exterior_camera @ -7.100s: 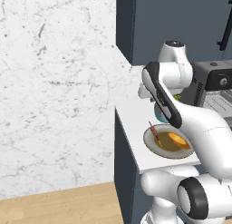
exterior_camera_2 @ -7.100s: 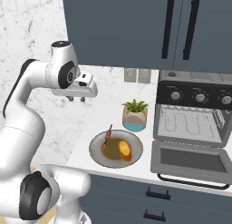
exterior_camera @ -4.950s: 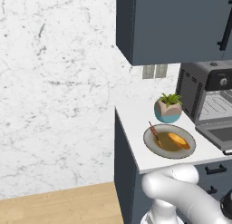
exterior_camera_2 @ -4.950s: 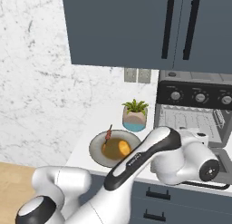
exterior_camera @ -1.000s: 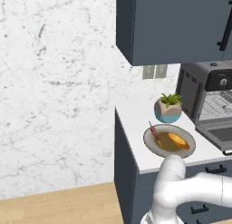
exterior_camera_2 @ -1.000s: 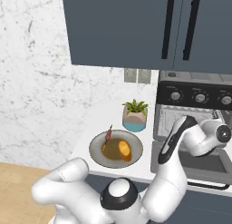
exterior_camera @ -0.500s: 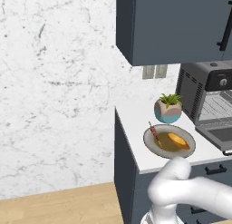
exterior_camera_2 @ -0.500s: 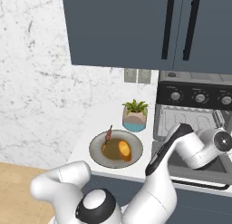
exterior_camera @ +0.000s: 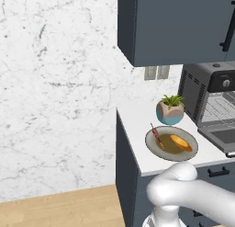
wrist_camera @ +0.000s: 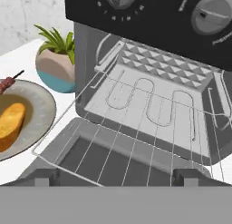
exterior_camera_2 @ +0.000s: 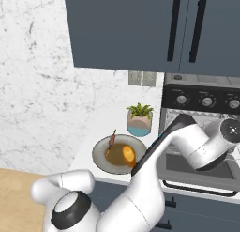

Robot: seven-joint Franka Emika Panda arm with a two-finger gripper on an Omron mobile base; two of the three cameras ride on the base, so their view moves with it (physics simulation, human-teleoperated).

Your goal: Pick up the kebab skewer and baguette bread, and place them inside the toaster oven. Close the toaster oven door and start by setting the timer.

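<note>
A: Kebab skewer [exterior_camera: 157, 136] and baguette bread [exterior_camera: 181, 142]: both on grey plate [exterior_camera: 193, 150], skewer at left, loaf to its right, just apart. Same pair at left edge of hand view, skewer [wrist_camera: 7, 83] far, loaf [wrist_camera: 10, 120] near.

B: Toaster oven [exterior_camera_2: 202, 104]?

A: Right of plate, door [exterior_camera_2: 197, 171] dropped flat, wire rack [wrist_camera: 149, 110] bare. Nothing loaded yet. Potted plant [exterior_camera_2: 139, 118] behind plate, near oven's left wall.

B: Gripper [wrist_camera: 113, 177]?

A: Low before open oven mouth, over door. Fingers spread fully, holding nothing; 2 dark tips rising at bottom of hand view.

B: Risks?

A: 3, as judgement.
1. Sweeping left toward plate, with forearm low over counter: likely to clip door edge or plant.
2. Closing on thin skewer off-centre: stick apt to pivot or roll against loaf.
3. Pinching rounded loaf near one end: prone to slip out and drop short of rack.
</note>
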